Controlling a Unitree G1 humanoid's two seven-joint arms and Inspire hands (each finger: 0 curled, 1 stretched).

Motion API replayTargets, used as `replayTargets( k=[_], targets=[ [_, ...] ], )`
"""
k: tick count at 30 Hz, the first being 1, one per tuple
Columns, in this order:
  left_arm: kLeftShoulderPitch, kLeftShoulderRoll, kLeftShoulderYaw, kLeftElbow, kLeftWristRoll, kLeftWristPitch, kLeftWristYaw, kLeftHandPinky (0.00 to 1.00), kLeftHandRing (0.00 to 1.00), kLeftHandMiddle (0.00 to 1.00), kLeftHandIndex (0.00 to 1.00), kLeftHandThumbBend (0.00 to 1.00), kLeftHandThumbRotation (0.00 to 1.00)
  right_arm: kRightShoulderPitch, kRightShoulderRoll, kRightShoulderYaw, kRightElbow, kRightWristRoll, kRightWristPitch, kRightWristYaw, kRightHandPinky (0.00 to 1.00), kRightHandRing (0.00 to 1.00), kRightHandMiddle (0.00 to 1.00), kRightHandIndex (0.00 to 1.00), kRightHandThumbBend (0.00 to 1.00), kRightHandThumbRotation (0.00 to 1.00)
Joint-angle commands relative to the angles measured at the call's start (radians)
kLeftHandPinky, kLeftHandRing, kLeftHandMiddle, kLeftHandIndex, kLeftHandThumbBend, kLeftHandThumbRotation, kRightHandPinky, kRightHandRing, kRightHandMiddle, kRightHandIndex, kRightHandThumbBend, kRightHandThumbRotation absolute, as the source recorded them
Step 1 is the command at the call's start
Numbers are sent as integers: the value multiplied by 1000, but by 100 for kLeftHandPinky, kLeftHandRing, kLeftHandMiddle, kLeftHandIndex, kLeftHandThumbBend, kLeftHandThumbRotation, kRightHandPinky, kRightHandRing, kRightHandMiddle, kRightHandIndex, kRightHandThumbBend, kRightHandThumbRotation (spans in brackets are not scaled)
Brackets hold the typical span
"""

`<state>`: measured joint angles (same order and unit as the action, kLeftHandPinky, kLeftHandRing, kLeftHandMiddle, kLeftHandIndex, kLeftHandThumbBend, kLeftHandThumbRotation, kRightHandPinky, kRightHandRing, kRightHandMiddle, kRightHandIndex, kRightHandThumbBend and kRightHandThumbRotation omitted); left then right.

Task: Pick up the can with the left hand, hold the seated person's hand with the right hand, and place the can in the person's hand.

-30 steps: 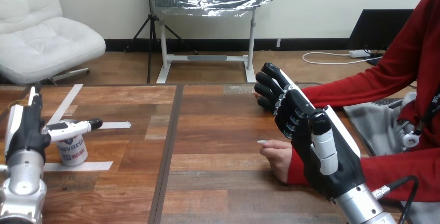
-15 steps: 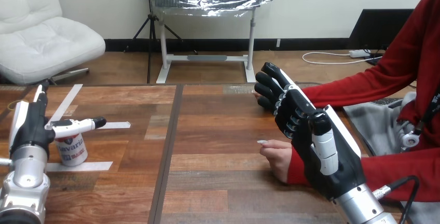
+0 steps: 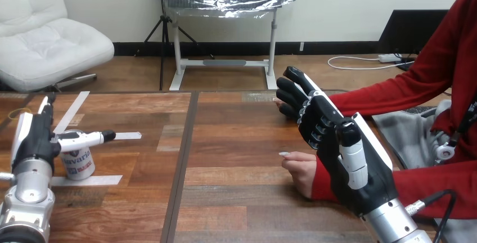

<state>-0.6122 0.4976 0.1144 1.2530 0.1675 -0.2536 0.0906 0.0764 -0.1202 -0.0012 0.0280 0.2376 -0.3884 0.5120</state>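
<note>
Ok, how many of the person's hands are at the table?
2. The person's near hand rests on the table beside the robot's right hand. The person's far hand lies farther back, mostly hidden behind the right hand's fingers.

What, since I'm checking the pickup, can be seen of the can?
The can is small and white with blue and red print, and looks like metal. It stands upright on the wooden table near its left edge, by a strip of white tape. The open left hand is close at its left side, with the thumb stretched across in front of its upper part. I cannot tell whether the hand touches it. It is not yet lifted.
</note>
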Motion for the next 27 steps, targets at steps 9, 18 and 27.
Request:
replayTargets(
  k=[9,18,27],
  targets=[
    [-97,18,-32,12,12,41,-28,80,89,93,98,90,12,-24,-2,-2,-46,21,2,-6,94,94,94,95,94,100],
    [-99,20,-28,24,2,63,-42,83,91,95,98,89,14,-25,2,1,-40,22,-4,-4,92,93,93,94,93,100],
    [-96,24,-37,28,13,67,-37,83,92,95,98,87,15,-23,3,2,-38,25,-6,-1,91,94,93,95,93,100]
  ],
)
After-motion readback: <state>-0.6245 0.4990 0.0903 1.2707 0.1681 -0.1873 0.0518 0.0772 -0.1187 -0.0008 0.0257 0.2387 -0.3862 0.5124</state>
